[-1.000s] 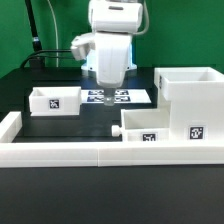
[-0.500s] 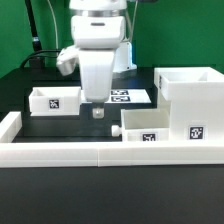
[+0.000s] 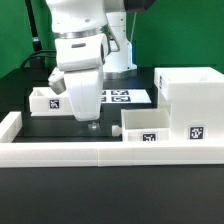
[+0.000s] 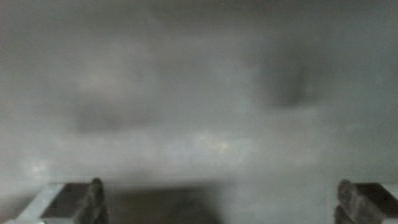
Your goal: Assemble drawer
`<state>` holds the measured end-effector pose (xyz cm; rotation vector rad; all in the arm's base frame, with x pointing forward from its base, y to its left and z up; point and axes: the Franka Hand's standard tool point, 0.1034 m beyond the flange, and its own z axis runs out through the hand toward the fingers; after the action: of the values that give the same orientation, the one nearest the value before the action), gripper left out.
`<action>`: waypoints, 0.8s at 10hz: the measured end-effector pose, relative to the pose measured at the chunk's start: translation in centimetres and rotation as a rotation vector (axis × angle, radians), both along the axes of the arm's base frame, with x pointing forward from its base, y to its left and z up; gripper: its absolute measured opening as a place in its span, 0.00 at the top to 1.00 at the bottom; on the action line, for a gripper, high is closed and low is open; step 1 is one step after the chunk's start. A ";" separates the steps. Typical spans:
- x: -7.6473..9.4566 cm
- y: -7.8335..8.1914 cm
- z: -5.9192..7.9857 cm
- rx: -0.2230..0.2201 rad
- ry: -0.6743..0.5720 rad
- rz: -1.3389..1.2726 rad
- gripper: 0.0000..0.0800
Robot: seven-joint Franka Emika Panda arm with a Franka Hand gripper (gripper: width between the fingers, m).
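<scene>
White plastic parts are not all loose, so by my read assembly has begun. The casing (image 3: 200,95) stands at the exterior view's right, open side up. Its slots face the exterior view's left.

The near tray (image 3: 135,133) sits at the casing's front, against the rail (image 3: 90,152), and is partly inside the casing. Its knob (image 3: 117,131) points to the exterior view's left. The far tray (image 3: 40,100) is well apart at the exterior view's left, partly hidden by the arm, and not inserted.

The end effector (image 3: 92,123) hovers low over bare desk (image 3: 50,127) between the two trays, in front of the marker board (image 3: 127,97). The wrist view is blurred, but the fingers (image 4: 71,203) stand wide apart with nothing between them, so it holds nothing.

Left to do, judging from this: push the near tray fully in, then grab the far one, line it up with the casing and slide it in. That's the whole job.
</scene>
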<state>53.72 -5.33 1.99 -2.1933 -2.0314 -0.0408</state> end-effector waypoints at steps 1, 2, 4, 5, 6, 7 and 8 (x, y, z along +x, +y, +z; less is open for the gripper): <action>-0.2 1.0 -0.6 0.007 0.014 -0.014 0.19; -0.3 1.7 -0.9 0.011 0.022 -0.037 0.19; -0.3 3.2 -0.8 0.012 0.032 -0.080 0.19; -0.2 4.2 -0.8 0.013 0.036 -0.098 0.19; -0.1 4.9 -0.7 0.014 0.038 -0.110 0.19; 0.1 5.8 -0.6 0.016 0.037 -0.114 0.19; 0.2 6.3 -0.5 0.018 0.036 -0.109 0.19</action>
<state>53.97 0.98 1.51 -2.2751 -1.8842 -0.0319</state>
